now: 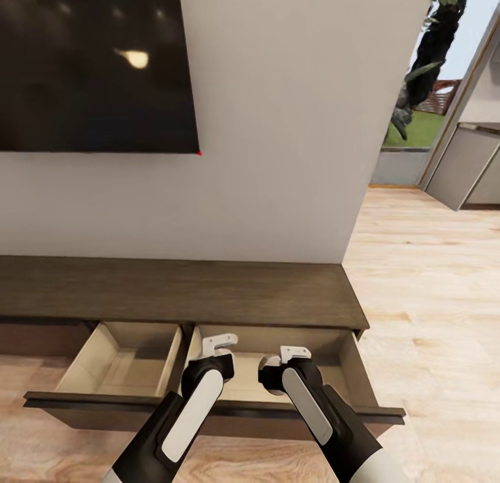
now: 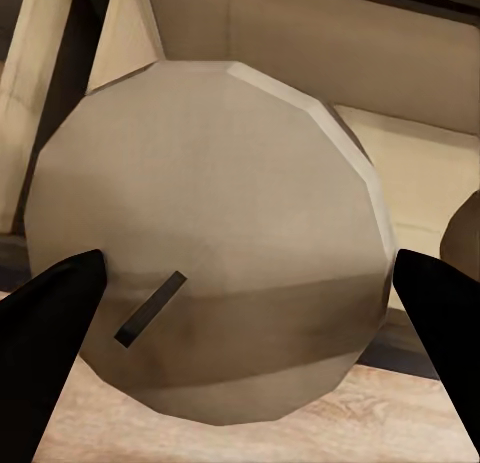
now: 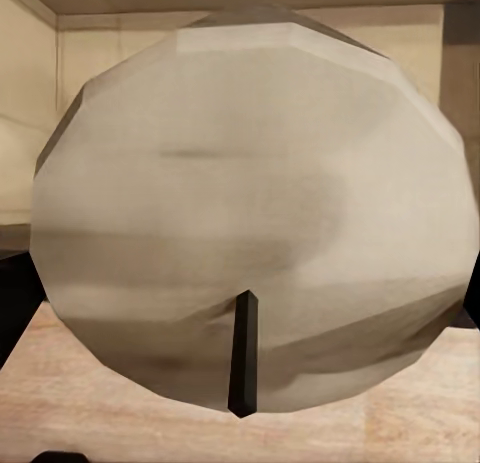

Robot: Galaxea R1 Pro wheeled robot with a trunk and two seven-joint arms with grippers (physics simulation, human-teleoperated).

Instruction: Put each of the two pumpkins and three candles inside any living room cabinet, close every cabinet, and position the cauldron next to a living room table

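1. Head view: white wall (image 1: 278, 121), dark cabinet (image 1: 173, 292) with two drawers (image 1: 121, 361) open; both grippers, left (image 1: 221, 344) and right (image 1: 293, 354), hang over the right drawer.
2. Left wrist view: jaws clamped on a candle (image 2: 205, 233).
3. Right wrist view: jaws clamped on another candle (image 3: 250, 213), above the drawer.

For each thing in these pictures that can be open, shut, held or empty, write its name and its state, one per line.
left drawer: open, nothing seen inside.
right drawer: open.
left gripper: shut on a candle.
right gripper: shut on another candle.
wall screen: dark, off.
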